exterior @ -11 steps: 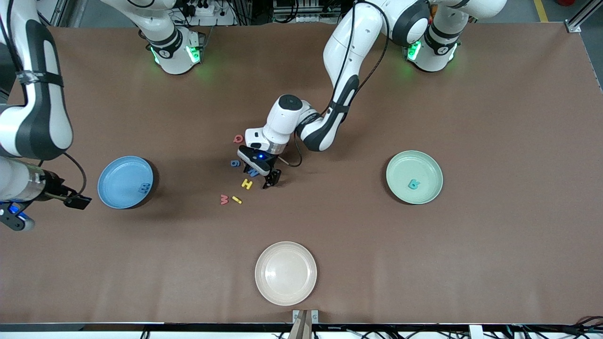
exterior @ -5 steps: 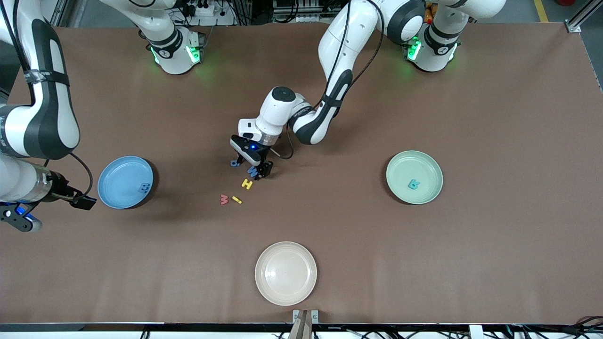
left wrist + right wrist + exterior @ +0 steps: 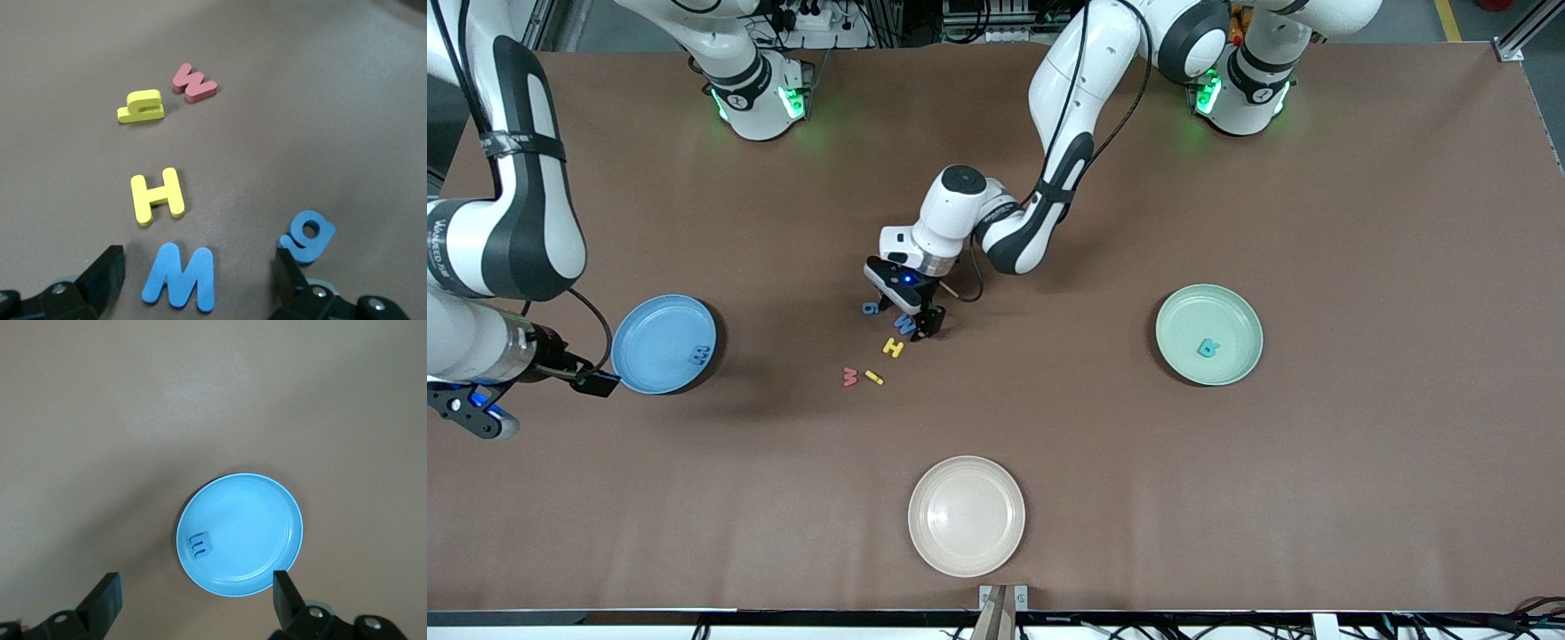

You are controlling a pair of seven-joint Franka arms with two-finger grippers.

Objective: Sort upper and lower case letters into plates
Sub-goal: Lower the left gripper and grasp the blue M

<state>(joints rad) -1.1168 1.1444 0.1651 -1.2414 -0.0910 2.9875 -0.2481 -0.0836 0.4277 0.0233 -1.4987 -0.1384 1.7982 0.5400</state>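
Blue M (image 3: 180, 277) is lying flat on brown table (image 3: 1227, 462), frame center, between your left gripper (image 3: 907, 318) gaping empty; right gripper (image 3: 193, 600), over blue plate (image 3: 260, 520), is gaping empty too.

Front view: high, faces robots, covers whole table (image 3: 1316, 498). Left wrist view: close, angled down over letter cluster (image 3: 173, 193) mid-table. Right wrist view: higher, straight down on blue plate (image 3: 267, 513). Front view shares both.

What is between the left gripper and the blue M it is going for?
Nothing visible. The left gripper is open with a finger on each side of the blue M. The blue g lies beside one finger, outside the gap.
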